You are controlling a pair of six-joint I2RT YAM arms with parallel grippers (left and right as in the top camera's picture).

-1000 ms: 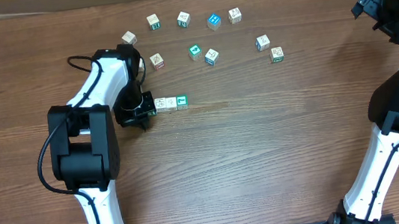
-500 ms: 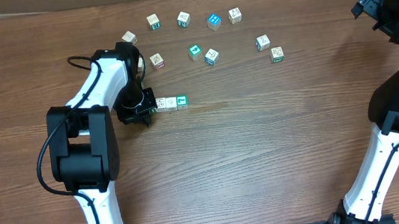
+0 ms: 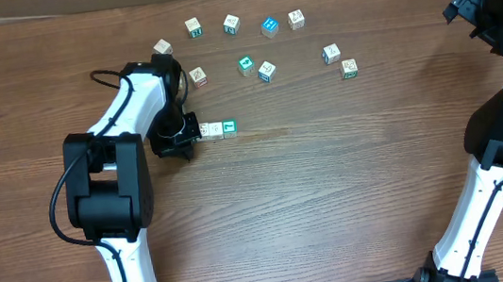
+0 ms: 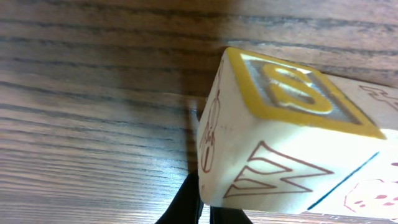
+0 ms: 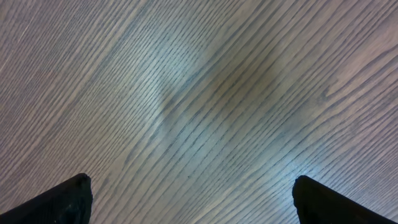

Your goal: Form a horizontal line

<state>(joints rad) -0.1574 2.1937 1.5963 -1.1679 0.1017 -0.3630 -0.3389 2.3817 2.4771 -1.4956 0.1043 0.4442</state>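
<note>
The horizontal line (image 3: 216,129) is a short row of small cubes touching edge to edge, pale ones with a teal-green cube (image 3: 228,127) at its right end. My left gripper (image 3: 183,135) is shut and sits low at the row's left end, covering part of it. In the left wrist view the shut fingers (image 4: 186,208) sit just below a pale cube (image 4: 273,155) with a yellow-framed top and a red W on its side. My right gripper (image 3: 461,9) hangs open at the far right, holding nothing, with bare wood between its fingertips (image 5: 62,199).
Several loose cubes lie scattered behind the row: a pale one (image 3: 198,76), a teal one (image 3: 246,65), a blue one (image 3: 269,27) and others out to the right (image 3: 349,68). A black cable (image 3: 106,75) loops by the left arm.
My left gripper has slid a little to the right, tight against the row's left end. The teal end cube and the right arm have not moved.
</note>
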